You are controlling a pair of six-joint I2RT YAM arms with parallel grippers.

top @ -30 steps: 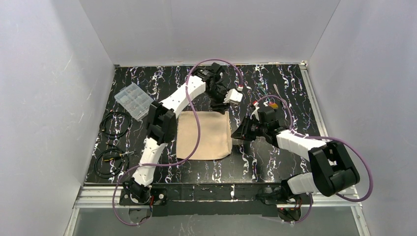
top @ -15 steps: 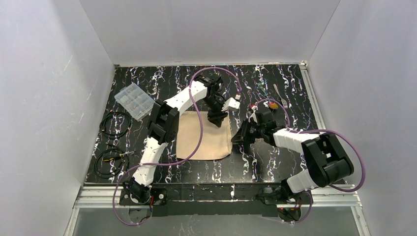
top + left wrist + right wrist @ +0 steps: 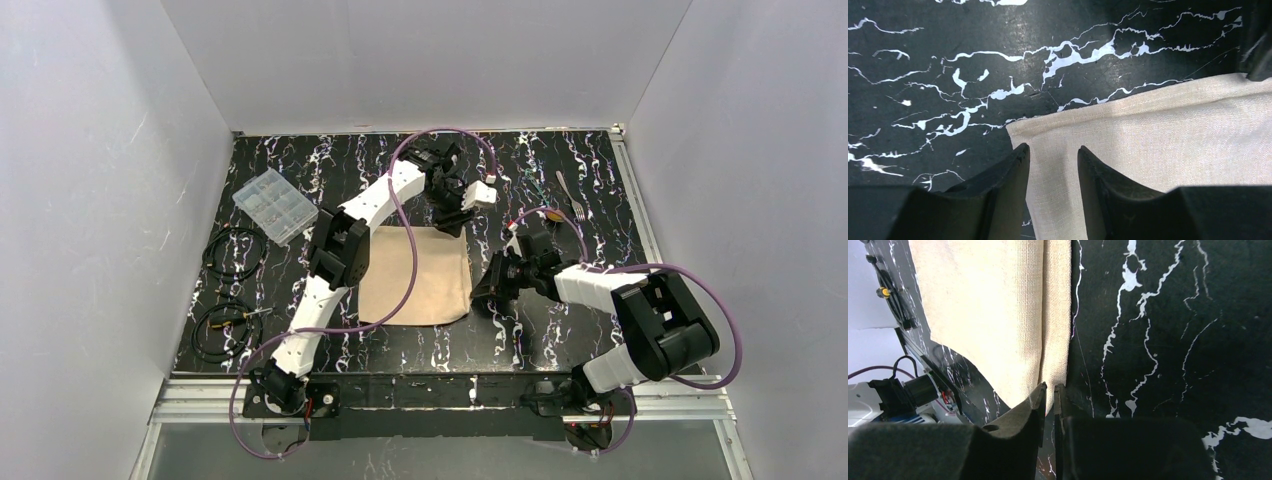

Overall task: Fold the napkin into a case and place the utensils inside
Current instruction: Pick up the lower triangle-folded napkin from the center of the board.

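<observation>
napkin (image 3: 440, 285) corner below left tool (image 3: 1053, 150), right edge pinched in right tool (image 3: 1050, 386)

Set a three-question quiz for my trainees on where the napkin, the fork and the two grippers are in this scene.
1. True or false: the fork lies off the napkin, at the far right of the table.
2. The left gripper is at the napkin's: A) centre, B) far right corner, C) near left corner.
3. Which gripper is at the near end of the napkin's right edge?
Key: 1 true; 2 B; 3 the right gripper.
</observation>
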